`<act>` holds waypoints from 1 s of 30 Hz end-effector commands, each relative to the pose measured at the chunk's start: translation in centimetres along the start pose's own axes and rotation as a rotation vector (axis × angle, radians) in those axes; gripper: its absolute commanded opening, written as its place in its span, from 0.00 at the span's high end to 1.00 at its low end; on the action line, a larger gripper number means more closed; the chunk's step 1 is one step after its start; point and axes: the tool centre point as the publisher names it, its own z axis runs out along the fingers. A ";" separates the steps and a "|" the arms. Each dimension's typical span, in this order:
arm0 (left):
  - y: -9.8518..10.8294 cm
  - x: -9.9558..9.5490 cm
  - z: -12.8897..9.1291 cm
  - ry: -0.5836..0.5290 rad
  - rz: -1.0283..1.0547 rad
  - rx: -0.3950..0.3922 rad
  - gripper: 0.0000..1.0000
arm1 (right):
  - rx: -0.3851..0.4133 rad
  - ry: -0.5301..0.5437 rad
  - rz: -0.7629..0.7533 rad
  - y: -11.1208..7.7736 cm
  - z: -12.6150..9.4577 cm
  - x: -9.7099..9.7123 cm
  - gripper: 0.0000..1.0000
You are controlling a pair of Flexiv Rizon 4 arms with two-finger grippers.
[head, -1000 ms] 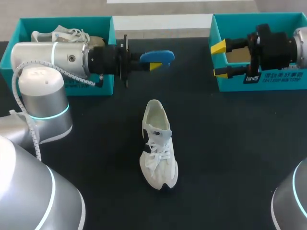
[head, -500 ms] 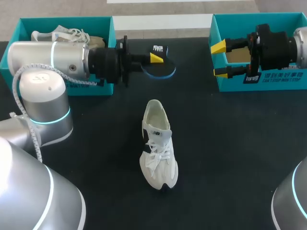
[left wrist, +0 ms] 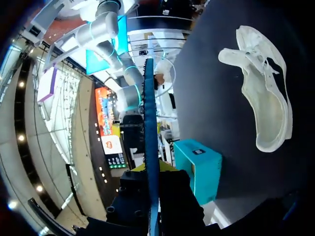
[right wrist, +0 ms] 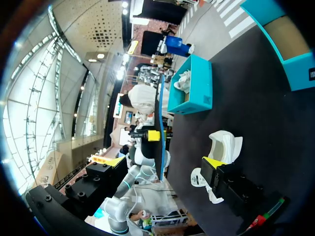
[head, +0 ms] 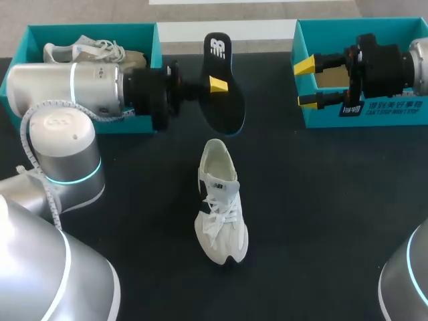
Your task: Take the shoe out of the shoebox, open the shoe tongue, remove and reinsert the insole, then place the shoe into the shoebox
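The left hand point(head: 218, 85) is closed on the insole point(head: 226, 110), gripping it at its edge about midway along its length. In the head view the insole's black upper face shows, with a blue rim along its side. In the left wrist view it appears edge-on as a thin blue strip running out from between the fingers. The insole is held over the black desk point(head: 321, 200), just beyond the heel end of the shoe point(head: 221, 207), with its far end reaching toward the far edge of the desk. The white shoe rests sole-down on the desk between the two boxes and well apart from both. Its heel opening faces the far side, its toe points toward the robot, and its laces are crossed over the tongue. The left shoebox point(head: 93, 30), teal, holds a second shoe point(head: 83, 48), pale and laced. The right hand point(head: 306, 83) has its fingers spread wide and grips nothing. It sits at the corner of the right shoebox point(head: 334, 27), whose inside shows brown.
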 end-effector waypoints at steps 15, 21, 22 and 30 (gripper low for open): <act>0.7 0.2 2.2 -0.052 0.111 -0.077 1.00 | 0.098 0.030 -0.040 -0.5 5.7 -0.1 0.00; 0.8 0.2 3.7 -0.070 0.098 -0.081 1.00 | 0.127 0.044 -0.044 -0.5 7.0 -0.2 0.00; 0.8 0.1 3.9 -0.071 0.097 -0.081 1.00 | 0.130 0.045 -0.044 -0.5 7.2 -0.2 0.05; 0.8 -0.3 4.7 -0.103 0.061 -0.083 1.00 | 0.155 0.054 -0.045 -0.4 8.1 -0.4 0.55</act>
